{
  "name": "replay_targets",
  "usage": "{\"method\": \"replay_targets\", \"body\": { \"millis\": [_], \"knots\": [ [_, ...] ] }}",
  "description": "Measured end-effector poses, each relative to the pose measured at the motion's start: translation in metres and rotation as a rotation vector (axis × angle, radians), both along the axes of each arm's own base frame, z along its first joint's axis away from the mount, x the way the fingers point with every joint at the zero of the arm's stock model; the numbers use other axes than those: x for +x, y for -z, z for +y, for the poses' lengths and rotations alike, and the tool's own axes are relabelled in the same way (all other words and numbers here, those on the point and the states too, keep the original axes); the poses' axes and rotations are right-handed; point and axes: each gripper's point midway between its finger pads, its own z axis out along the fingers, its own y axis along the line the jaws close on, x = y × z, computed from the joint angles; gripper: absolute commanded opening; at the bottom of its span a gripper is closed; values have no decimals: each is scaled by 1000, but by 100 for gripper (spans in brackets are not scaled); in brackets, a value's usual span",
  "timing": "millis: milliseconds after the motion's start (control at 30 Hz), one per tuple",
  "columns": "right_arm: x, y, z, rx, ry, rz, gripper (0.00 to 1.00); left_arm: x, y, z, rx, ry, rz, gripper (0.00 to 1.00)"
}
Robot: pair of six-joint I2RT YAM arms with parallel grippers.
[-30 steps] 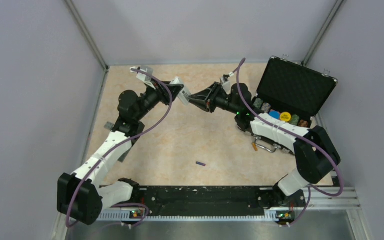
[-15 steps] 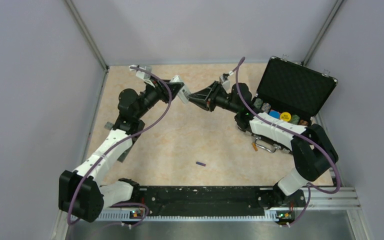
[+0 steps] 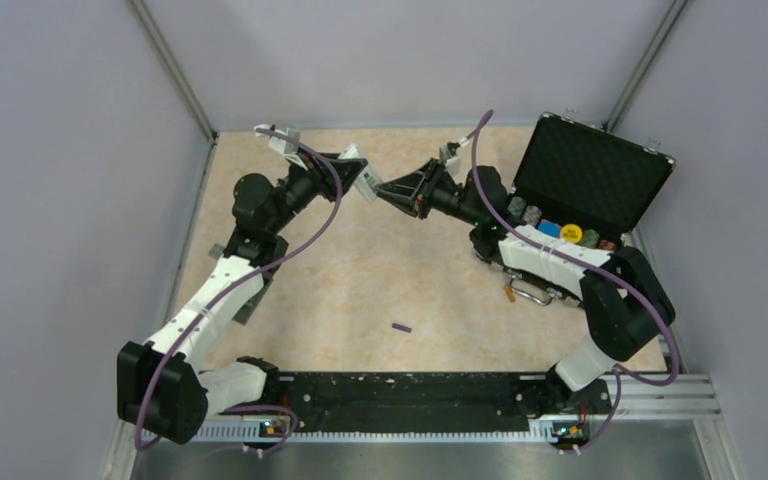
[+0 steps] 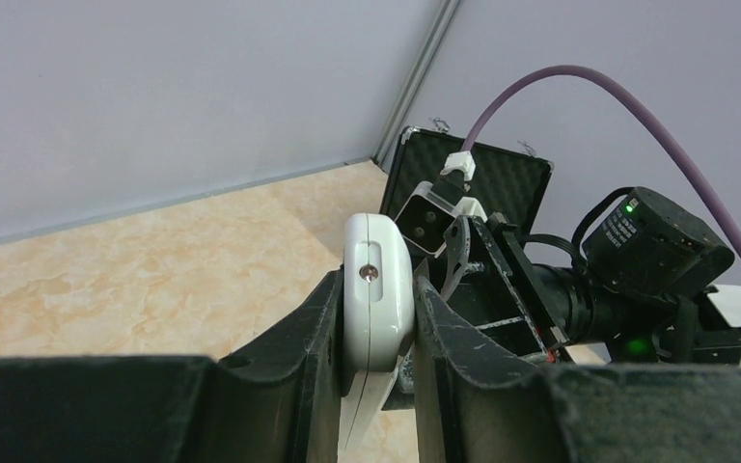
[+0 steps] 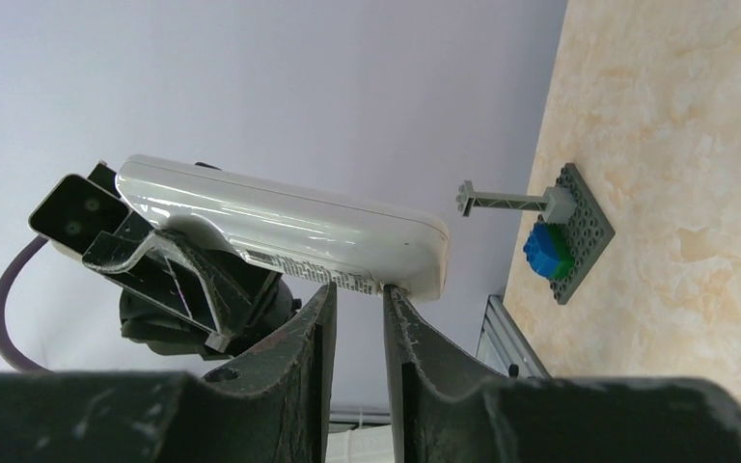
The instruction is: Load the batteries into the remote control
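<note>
White remote control (image 3: 364,181) is above the table, clenched in the left gripper (image 3: 357,177); one purple battery (image 3: 401,327) lies near the front edge. Left wrist: jaws squeeze its sides. Right wrist: right gripper (image 5: 359,289) meets the remote's edge, jaws narrow; whether it grasps, I cannot tell.

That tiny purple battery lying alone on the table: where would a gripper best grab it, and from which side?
Probably its middle, from straight above. The battery lies flat on the table, a thin cylinder running roughly left to right in the overhead view, so the jaws should close across its long sides, not its ends.
</note>
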Motion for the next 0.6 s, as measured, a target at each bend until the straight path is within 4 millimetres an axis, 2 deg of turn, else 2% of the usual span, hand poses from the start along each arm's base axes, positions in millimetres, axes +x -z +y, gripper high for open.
{"method": "replay_targets", "body": {
  "millis": [600],
  "knots": [
    [2, -6, 3, 33, -24, -134, 21, 3, -8, 1, 6, -3, 1, 0]
  ]
}}
